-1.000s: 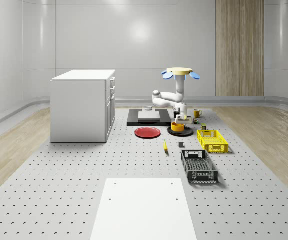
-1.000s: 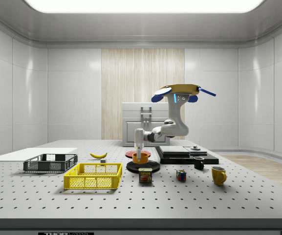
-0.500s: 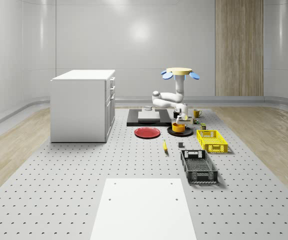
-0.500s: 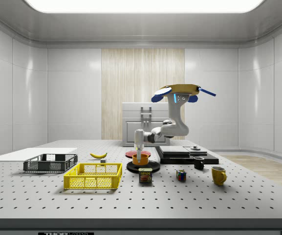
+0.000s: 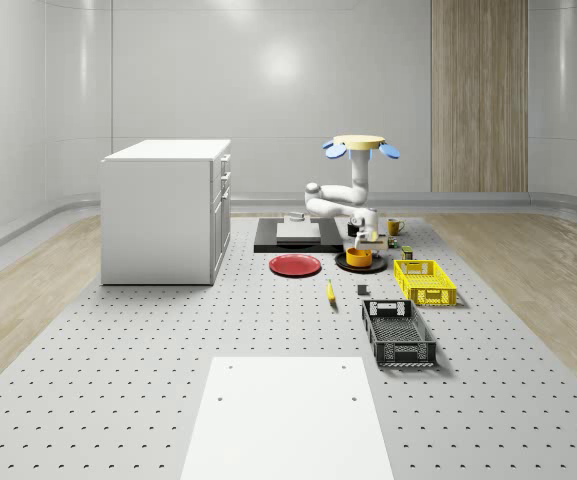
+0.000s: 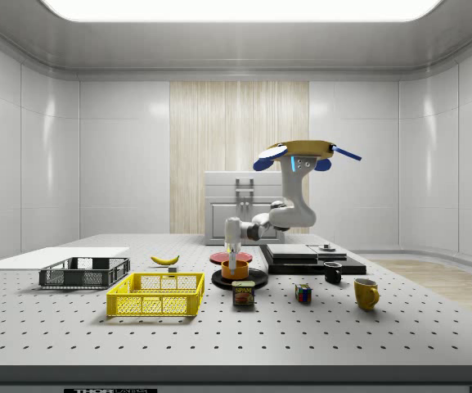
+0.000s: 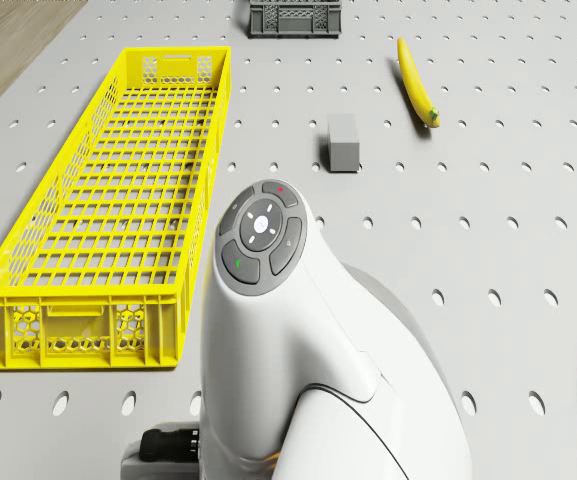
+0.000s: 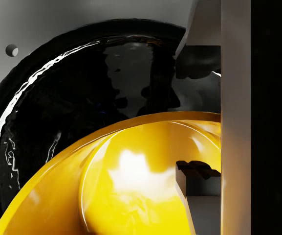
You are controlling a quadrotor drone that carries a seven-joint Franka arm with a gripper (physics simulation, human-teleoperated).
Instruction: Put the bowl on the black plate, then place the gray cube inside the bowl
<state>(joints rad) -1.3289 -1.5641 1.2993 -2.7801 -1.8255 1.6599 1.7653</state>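
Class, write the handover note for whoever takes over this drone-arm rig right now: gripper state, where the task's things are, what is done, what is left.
Drone hovers beside the black plate, arm reaching down.
Gripper: straddles the orange bowl's rim, one finger inside, one outside; grip cannot be confirmed.
Bowl: over the black plate; full contact is not clear.
Gray cube: on the table between the yellow crate and the banana, untouched.
Done: bowl brought to the plate.
Left: confirm release, then fetch the cube and put it in the bowl.
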